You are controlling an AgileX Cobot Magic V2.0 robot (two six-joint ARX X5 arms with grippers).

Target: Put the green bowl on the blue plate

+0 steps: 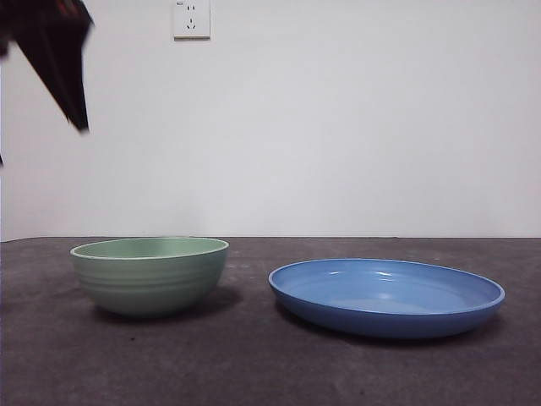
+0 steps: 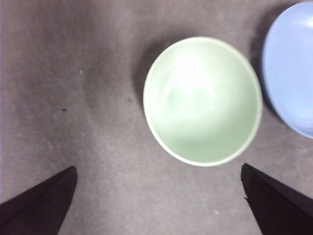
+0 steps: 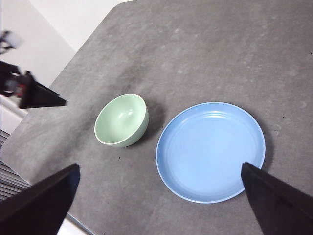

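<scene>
The green bowl (image 1: 150, 275) stands upright and empty on the dark table, left of the blue plate (image 1: 386, 296), with a gap between them. The plate is empty. My left gripper (image 2: 158, 167) is open and hangs high above the table, to the left of the bowl (image 2: 203, 100), with the plate's edge (image 2: 291, 63) beside it. It shows as a black tip (image 1: 63, 68) at the front view's top left. My right gripper (image 3: 159, 166) is open and empty, high above both the bowl (image 3: 121, 120) and the plate (image 3: 210, 152).
A dark grey mat (image 1: 254, 364) covers the table. A white wall with a socket (image 1: 192, 19) stands behind. The table's edge and corner (image 3: 29, 142) lie near the bowl's side. The left arm (image 3: 34, 93) shows in the right wrist view.
</scene>
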